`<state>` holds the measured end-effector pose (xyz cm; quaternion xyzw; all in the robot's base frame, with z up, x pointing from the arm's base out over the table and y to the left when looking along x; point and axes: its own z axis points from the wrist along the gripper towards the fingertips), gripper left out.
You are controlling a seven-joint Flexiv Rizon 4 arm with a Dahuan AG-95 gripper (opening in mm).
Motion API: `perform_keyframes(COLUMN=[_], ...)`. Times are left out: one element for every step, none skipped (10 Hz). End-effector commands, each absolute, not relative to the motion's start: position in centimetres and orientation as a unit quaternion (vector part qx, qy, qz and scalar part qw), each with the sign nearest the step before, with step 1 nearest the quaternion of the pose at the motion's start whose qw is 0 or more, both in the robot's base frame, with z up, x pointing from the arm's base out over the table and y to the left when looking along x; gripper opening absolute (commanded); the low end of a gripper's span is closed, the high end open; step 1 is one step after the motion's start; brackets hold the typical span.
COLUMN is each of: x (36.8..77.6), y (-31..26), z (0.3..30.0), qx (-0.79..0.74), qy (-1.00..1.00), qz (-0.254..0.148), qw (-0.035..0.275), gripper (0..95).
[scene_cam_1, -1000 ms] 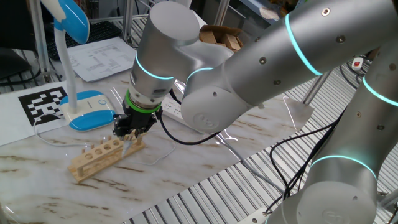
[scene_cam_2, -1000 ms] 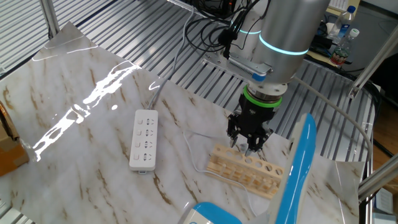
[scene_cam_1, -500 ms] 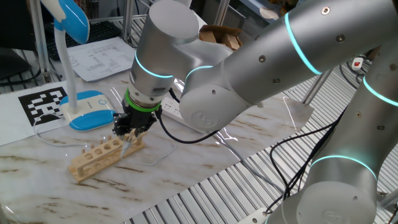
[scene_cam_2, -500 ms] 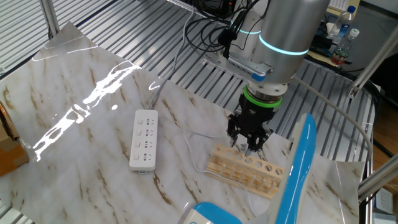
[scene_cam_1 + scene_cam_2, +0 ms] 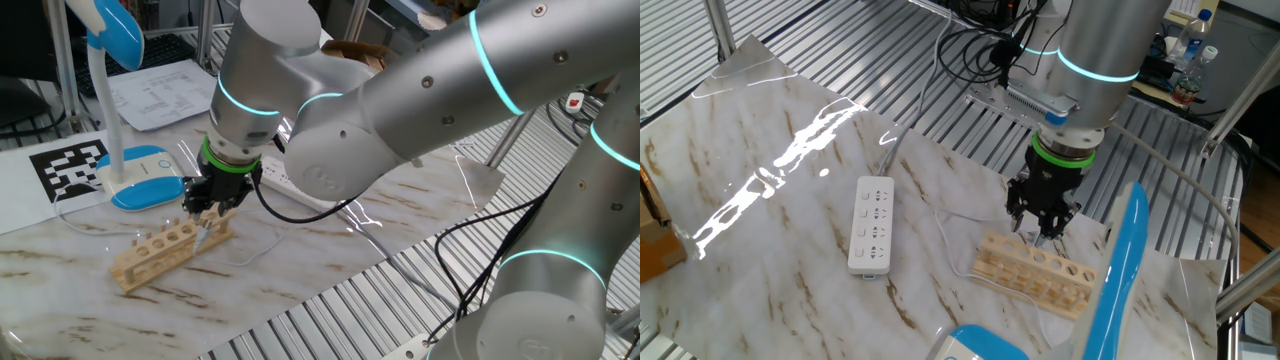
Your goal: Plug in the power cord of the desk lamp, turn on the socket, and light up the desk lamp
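The desk lamp stands at the left, with its blue-topped base [image 5: 146, 178] and blue head [image 5: 115, 30]. In the other fixed view its head [image 5: 1118, 268] crosses the foreground. The white socket [image 5: 871, 225] lies flat to the left of the arm; in one fixed view the arm hides most of the socket [image 5: 277, 180]. The thin power cord [image 5: 954, 250] loops over the marble between the socket and the rack, and its plug is not clear to see. My gripper [image 5: 206, 212] [image 5: 1041, 230] hangs open, just above the end of the wooden rack nearer the socket.
A wooden rack [image 5: 1036, 275] with round holes lies beside the lamp base [image 5: 975, 346]. A printed marker sheet [image 5: 68, 165] and papers [image 5: 160, 92] lie behind the lamp. Thick black robot cables [image 5: 480, 235] trail over the grated surface to the right.
The gripper has risen a little above the rack's end and the wrist has shifted slightly. Lamp, socket and rack have not moved.
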<state>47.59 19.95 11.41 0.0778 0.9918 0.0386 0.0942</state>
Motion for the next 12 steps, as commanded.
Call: perform_keyframes(x=[47.6,47.9,48.1,48.3,48.4,48.4,48.5,48.7,48.7,48.8,48.9,49.1], y=[19.4,18.5,17.7,16.8,16.1,15.5,14.6,13.4,12.6,11.9,11.4,11.1], z=[11.7,11.9,12.1,12.7,13.1,13.4,13.7,14.0,14.1,14.1,14.2,14.4], qx=[0.072,0.069,0.069,0.068,0.067,0.066,0.063,0.057,0.054,0.05,0.049,0.05], qy=[0.993,0.993,0.993,0.994,0.994,0.995,0.995,0.995,0.996,0.996,0.996,0.996], qz=[0.039,0.04,0.046,0.046,0.045,0.044,0.043,0.043,0.043,0.043,0.042,0.039], qw=[0.088,0.086,0.082,0.075,0.072,0.069,0.065,0.063,0.061,0.061,0.061,0.061], gripper=[38.0,38.0,38.0,38.0,38.0,38.0,38.0,38.0,38.0,38.0,38.0,38.0])
